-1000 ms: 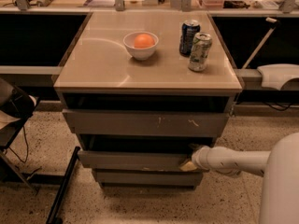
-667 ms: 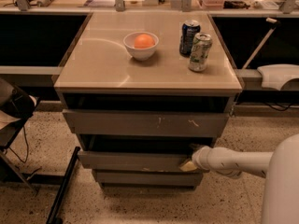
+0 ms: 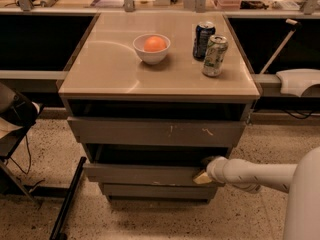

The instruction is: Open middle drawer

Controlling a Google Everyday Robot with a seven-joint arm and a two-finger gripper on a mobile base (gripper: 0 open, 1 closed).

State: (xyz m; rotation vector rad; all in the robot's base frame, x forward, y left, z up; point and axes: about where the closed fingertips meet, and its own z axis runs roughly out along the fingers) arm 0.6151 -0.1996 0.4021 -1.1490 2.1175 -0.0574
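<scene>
Addressing the middle drawer (image 3: 145,174)
The gripper (image 3: 202,177) rests at the front's top edge, drawer stretching to its left, probably for pulling; its grip cannot be told.

Pincer (image 3: 201,176) seemingly in middle drawer (image 3: 145,175) gap

Gripper (image 3: 201,177): at the right end of the middle drawer (image 3: 145,174) front; its tip is partly masked by the drawer's edge.
Arm (image 3: 255,175): runs right from the gripper; its far end is hidden behind the white robot body (image 3: 305,204), which the right and bottom edges cut off.
Drawer interior: up-left of the gripper, in deep shadow; contents cannot be told.
Pale can (image 3: 215,55), dark can (image 3: 203,40): well above the gripper; labels too small to read.
Dark object (image 3: 15,111): far left of the gripper, cut off by the left edge.
</scene>
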